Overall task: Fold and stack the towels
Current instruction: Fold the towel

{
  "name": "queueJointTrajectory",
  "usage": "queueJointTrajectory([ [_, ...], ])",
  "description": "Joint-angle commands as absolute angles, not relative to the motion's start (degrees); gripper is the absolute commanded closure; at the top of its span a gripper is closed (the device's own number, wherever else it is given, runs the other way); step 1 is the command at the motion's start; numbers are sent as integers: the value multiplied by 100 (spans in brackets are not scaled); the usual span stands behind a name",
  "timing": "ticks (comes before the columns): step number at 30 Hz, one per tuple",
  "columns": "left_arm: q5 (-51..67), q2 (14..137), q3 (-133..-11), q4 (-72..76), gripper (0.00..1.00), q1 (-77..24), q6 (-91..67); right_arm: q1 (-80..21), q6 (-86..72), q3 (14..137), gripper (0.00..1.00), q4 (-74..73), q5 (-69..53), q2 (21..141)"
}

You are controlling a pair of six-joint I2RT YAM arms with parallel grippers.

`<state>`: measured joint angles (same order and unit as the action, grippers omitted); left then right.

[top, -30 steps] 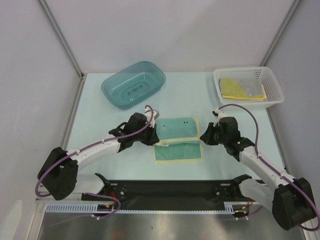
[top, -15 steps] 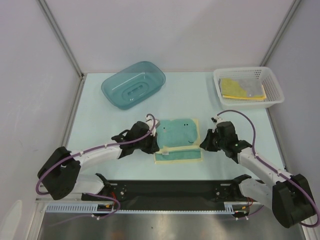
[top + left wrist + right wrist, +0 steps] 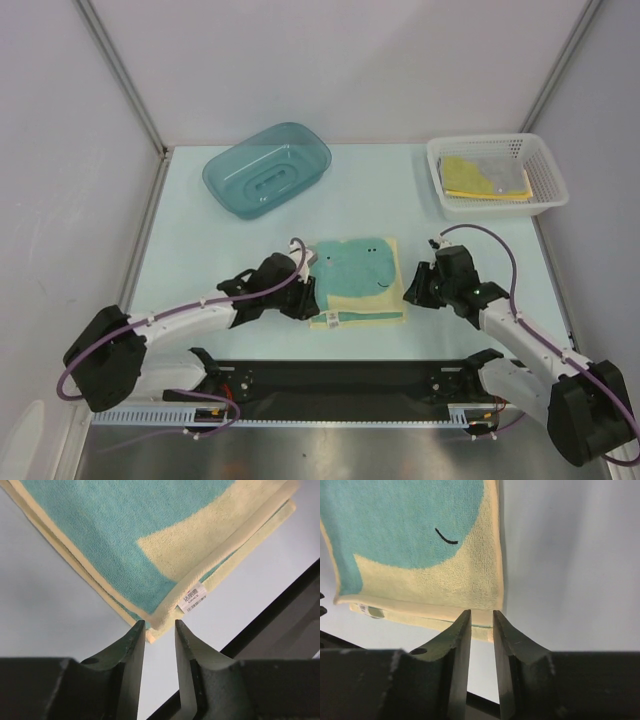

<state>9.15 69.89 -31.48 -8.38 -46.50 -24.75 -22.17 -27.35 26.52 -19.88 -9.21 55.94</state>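
Both arms reach low and forward from the near edge, wrists angled inward. The left arm [image 3: 185, 313] has its jaws slightly apart, gripping nothing, at the near left corner of the folded cream-and-teal towel [image 3: 357, 275], beside its white tag [image 3: 193, 598]. The right arm [image 3: 520, 335] has narrowly parted, empty jaws at the near right corner. The towel lies flat in the middle of the tabletop [image 3: 200, 250], long axis left to right. Farther back, yellow towels [image 3: 480, 178] lie in the white basket [image 3: 553, 190].

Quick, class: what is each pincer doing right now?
Left pincer: open, empty, at a corner of the folded towel.
Right pincer: open, empty.
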Motion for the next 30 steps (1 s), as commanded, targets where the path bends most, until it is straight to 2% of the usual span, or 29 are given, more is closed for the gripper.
queueJointTrajectory([
  [1, 748, 6680, -3208, -1036, 64, -4693, -2698, -2241, -2971, 3014, 69, -2267, -878, 5388],
  [3, 625, 6767, -3313, -1168, 65, -4693, -2899, -2259, -2988, 3102, 67, -2259, -896, 5396],
  [11, 606, 7146, -3235, -722, 51, -4693, -4297, -2268, -3541, 3120, 68, -2224, -572, 5880],
  [19, 387, 7585, -3146, -545, 52, -4702, -4684, -2268, -3533, 2708, 67, -1723, -492, 6257],
  [25, 308, 7682, -3059, -563, 61, -4702, -4755, -2285, -3533, 2532, 67, -1521, -624, 6442],
  [30, 237, 7655, -2997, -589, 81, -4711, -4737, -2311, -3559, 2400, 67, -1406, -668, 6425],
])
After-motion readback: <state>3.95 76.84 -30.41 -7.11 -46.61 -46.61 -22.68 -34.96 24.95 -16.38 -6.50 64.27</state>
